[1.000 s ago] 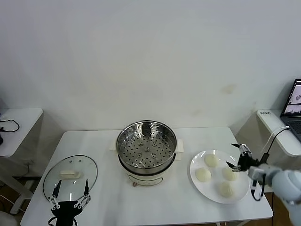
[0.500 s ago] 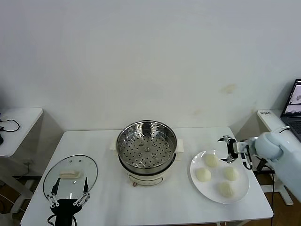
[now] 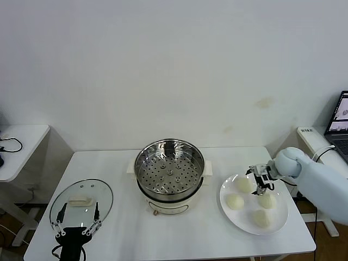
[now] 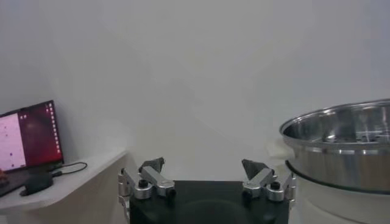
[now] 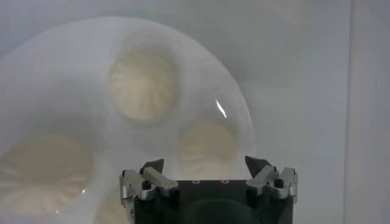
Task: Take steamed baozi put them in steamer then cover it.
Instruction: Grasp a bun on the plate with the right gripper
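Four baozi (image 3: 244, 185) are held on a plate (image 3: 226, 191); the steamer (image 3: 169, 167) is empty. Both grippers, right (image 3: 257, 181) above the plate, left (image 3: 75, 227) parked, are spread wide.

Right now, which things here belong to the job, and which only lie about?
Job: four baozi on the white plate; steamer; glass cover; right gripper, open above the plate.
Lying about: laptop, side tables.
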`<control>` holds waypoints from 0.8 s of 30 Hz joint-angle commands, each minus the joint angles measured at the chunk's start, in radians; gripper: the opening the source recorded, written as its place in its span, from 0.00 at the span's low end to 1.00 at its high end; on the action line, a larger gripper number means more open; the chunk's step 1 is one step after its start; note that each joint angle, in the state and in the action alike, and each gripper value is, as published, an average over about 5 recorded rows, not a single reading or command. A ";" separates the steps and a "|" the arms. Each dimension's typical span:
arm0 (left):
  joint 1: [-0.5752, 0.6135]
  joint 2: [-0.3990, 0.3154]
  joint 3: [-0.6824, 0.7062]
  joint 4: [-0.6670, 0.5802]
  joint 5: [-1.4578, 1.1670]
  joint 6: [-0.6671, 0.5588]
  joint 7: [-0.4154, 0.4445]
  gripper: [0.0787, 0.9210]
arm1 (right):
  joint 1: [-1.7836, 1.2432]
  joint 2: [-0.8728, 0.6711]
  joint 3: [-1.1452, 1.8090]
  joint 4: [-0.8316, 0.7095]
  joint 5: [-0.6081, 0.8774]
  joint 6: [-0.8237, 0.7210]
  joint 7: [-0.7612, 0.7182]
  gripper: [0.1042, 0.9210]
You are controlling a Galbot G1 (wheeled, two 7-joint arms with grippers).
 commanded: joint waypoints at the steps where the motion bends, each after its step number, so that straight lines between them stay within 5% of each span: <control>1: 0.000 0.000 -0.002 -0.002 0.000 0.001 0.001 0.88 | 0.077 0.077 -0.102 -0.089 -0.002 -0.017 -0.010 0.88; 9: -0.006 0.001 -0.002 -0.002 -0.003 0.004 0.002 0.88 | 0.054 0.096 -0.083 -0.114 -0.023 -0.036 0.003 0.87; 24: -0.007 0.000 -0.003 -0.007 -0.007 0.005 0.000 0.88 | 0.040 0.110 -0.072 -0.128 -0.041 -0.057 0.007 0.68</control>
